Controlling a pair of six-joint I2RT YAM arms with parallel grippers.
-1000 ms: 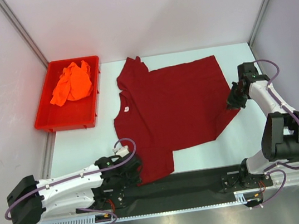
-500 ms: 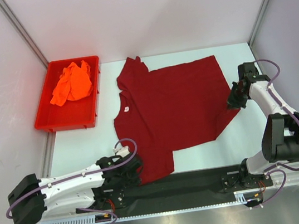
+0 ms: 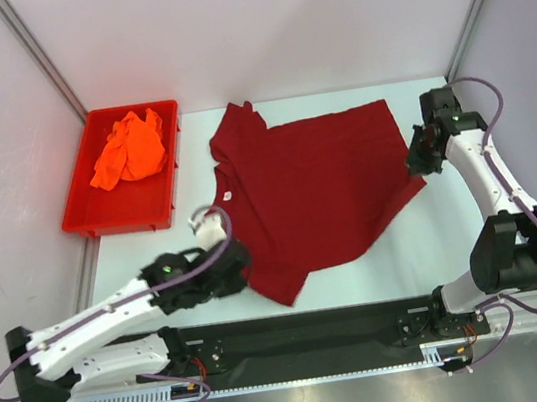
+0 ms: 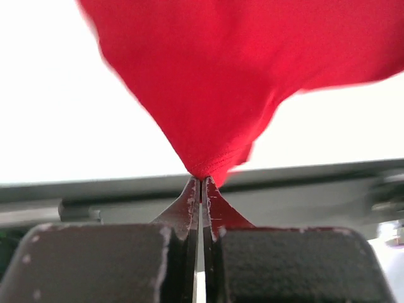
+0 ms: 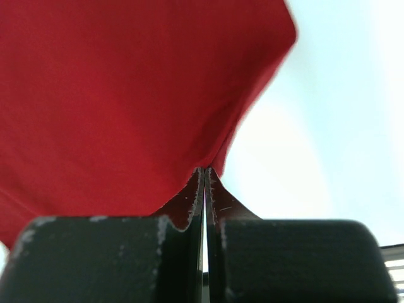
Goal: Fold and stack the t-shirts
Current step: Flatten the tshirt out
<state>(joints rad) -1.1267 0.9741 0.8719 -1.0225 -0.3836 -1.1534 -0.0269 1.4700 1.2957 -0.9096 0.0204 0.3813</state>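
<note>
The pale counter (image 3: 416, 240) fills mid-frame in the top view, with the maroon t-shirt (image 3: 317, 189) spread across its centre. The red bin (image 3: 115, 224) at upper left holds the crumpled orange t-shirt (image 3: 129, 149). The left gripper (image 3: 243, 267) is clamped on the maroon t-shirt's lower-left edge, and the right gripper (image 3: 414, 161) pinches its right edge.

You can't see the whole maroon shirt (image 4: 208, 82) from either wrist camera: the top edge cuts it off, and the dark bar (image 4: 303, 180) behind it is blurred. From above, the orange shirt (image 3: 129, 149) lies bunched in the bin (image 3: 83, 213), sleeves indistinguishable. The collar tag (image 3: 228, 195) is too small to read.
</note>
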